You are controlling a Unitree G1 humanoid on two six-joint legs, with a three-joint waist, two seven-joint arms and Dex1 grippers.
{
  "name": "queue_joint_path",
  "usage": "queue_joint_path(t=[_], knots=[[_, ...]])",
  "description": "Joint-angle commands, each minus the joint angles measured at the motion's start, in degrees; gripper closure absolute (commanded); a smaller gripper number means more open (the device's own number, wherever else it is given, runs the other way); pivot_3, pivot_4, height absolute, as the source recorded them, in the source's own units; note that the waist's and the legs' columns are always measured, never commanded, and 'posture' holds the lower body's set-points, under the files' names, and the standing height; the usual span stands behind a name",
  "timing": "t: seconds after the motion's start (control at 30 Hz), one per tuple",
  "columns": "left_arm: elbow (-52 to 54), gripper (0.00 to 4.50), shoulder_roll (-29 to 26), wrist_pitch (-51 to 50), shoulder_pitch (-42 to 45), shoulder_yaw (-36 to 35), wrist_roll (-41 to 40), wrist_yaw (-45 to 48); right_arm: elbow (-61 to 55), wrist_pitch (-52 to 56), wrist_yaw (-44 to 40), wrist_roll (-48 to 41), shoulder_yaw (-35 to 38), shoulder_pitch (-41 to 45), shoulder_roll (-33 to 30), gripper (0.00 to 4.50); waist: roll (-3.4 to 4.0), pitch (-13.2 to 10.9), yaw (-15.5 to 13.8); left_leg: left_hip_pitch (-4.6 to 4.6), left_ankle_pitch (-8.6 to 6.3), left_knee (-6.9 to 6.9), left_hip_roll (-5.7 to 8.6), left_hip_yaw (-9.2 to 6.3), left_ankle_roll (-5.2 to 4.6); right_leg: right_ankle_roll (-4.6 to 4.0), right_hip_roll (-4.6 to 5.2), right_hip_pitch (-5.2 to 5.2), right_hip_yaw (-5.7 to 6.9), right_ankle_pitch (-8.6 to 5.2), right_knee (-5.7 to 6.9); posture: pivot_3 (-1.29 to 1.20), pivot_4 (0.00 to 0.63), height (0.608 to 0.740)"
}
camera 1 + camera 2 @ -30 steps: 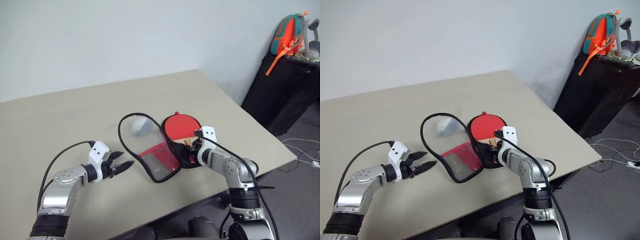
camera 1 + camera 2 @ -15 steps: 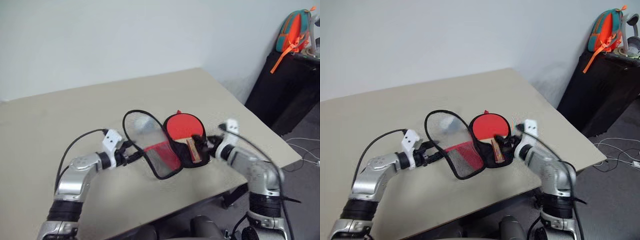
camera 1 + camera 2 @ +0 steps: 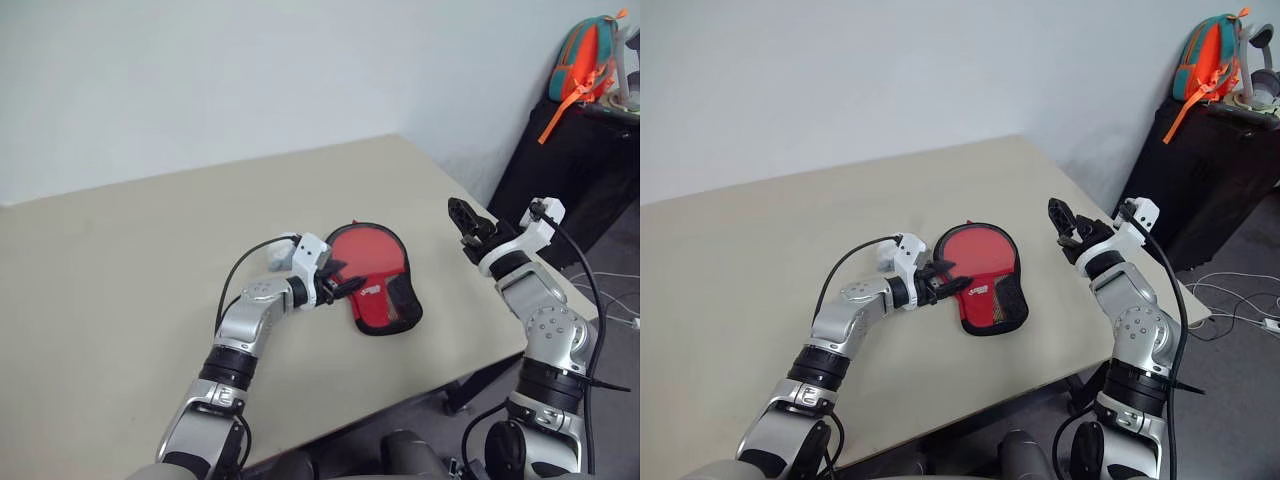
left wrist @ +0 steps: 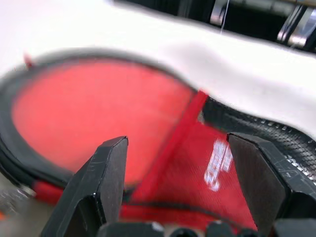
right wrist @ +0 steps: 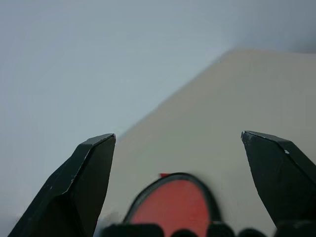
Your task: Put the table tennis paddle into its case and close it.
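Table: a beige rectangular tabletop (image 3: 120,270) carries everything; its near right corner is cut off behind the right arm.
Grey wad: a small pale grey lump (image 3: 278,258) lies just behind the left wrist, mostly hidden by it, too little visible to identify.
Left gripper: the left gripper (image 3: 343,288), two black fingers on a silver arm, lies low at the case's left edge with its fingers spread apart. In the left wrist view the left gripper (image 4: 180,190) frames the red panel with nothing between the fingers; whether the tips touch the fabric is hard to tell.
Case: the paddle-shaped soft black pouch with a red front panel and small white logo (image 3: 378,280) lies flat near the table's middle, flap folded over, narrow end toward the robot.
Paddle: inside the case as far as can be seen; its red face shows through the clear window.
Zip: open or shut cannot be made out.
Right gripper: the right gripper (image 3: 462,222) hangs in the air, well apart from the case to its right, fingers wide and empty.
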State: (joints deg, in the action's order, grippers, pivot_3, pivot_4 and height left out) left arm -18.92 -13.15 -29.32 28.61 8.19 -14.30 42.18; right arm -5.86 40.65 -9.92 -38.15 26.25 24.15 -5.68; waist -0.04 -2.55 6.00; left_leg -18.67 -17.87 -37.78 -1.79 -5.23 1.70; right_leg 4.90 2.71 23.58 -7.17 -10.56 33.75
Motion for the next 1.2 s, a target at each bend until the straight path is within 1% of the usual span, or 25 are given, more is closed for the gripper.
queue_joint_path(t=[0.03,0.1,0.17,0.33,0.5,0.73,0.93,1.03,1.2], knots=[[3.68,1.1,-3.01,-8.75,0.29,-0.91,-1.99,1.32,-1.93,-2.3,0.77,-0.3,-0.63,-0.19,-0.54,0.08,0.05,-0.02,0.15,-0.01,0.0,-0.01,0.0,0.0,0.0,0.0,0.0,0.01,-0.01,0.0,0.0,0.0,0.0,0.74],[7.45,1.1,-4.86,-17.44,-0.23,-2.55,-5.61,2.24,-2.24,-2.35,1.29,-1.29,-0.2,-0.89,-0.3,0.08,0.06,-0.02,0.17,0.0,0.0,-0.01,0.0,0.02,0.0,0.0,0.0,-0.03,-0.03,0.0,0.02,0.0,0.0,0.74],[9.98,1.1,-5.72,-22.66,-0.6,-3.92,-8.36,2.46,-2.51,-2.61,1.63,-1.48,-0.41,-1.3,-0.3,0.08,0.14,-0.06,0.18,0.02,0.0,-0.02,0.0,0.0,0.0,0.02,0.0,-0.03,-0.03,-0.01,0.02,0.0,0.0,0.74],[10.58,1.1,-3.41,-31.31,-0.55,-6.18,-11.82,-0.71,-2.38,-3.56,2.45,-0.77,-1.46,-2.13,-0.2,0.08,0.18,-0.09,-0.02,0.0,0.0,-0.05,0.0,-0.02,0.0,0.04,0.01,-0.02,-0.01,-0.02,0.01,0.0,0.0,0.74],[8.79,1.1,0.12,-34.75,0.77,-6.41,-13.3,-1.81,-1.83,-4.24,3.02,-0.2,-2.48,-2.26,-0.73,0.08,0.18,-0.09,-0.24,0.02,0.0,-0.05,0.02,-0.03,0.0,0.03,0.01,-0.04,-0.01,-0.02,0.01,0.0,0.0,0.74],[3.4,1.1,4.4,-36.15,3.46,-7.52,-13.71,-2.76,-1.42,-4.1,3.25,-0.23,-3.27,-2.36,-1.1,0.08,0.19,-0.09,-0.26,0.02,0.0,-0.05,0.05,-0.04,0.01,-0.03,0.01,-0.06,-0.01,-0.06,0.0,0.0,0.0,0.74],[1.2,1.1,6.38,-34.13,3.74,-6.63,-11.6,-5.4,-1.26,-4.22,3.72,0.22,-4.27,-2.48,-1.1,0.08,0.2,-0.07,-0.28,0.02,0.0,-0.08,0.12,-0.09,0.01,-0.02,0.05,-0.12,-0.02,-0.07,-0.01,0.0,0.0,0.74],[1.56,1.72,6.67,-36.15,3.22,-7.21,-13.5,-4.49,-0.98,-4.48,3.96,0.36,-4.44,-2.61,-1.17,0.04,0.22,-0.06,-0.28,0.02,0.0,-0.09,0.15,-0.12,0.01,-0.01,0.07,-0.15,-0.02,-0.08,-0.01,0.0,0.0,0.74],[2.29,3.47,7.7,-38.29,2.71,-8.74,-15.15,-5.0,-0.66,-4.7,4.85,0.4,-4.19,-2.73,-1.37,0.04,0.22,-0.07,-0.25,-0.01,0.0,-0.08,0.16,-0.12,0.01,0.05,0.07,-0.13,-0.03,-0.1,-0.03,0.0,0.0,0.74]])
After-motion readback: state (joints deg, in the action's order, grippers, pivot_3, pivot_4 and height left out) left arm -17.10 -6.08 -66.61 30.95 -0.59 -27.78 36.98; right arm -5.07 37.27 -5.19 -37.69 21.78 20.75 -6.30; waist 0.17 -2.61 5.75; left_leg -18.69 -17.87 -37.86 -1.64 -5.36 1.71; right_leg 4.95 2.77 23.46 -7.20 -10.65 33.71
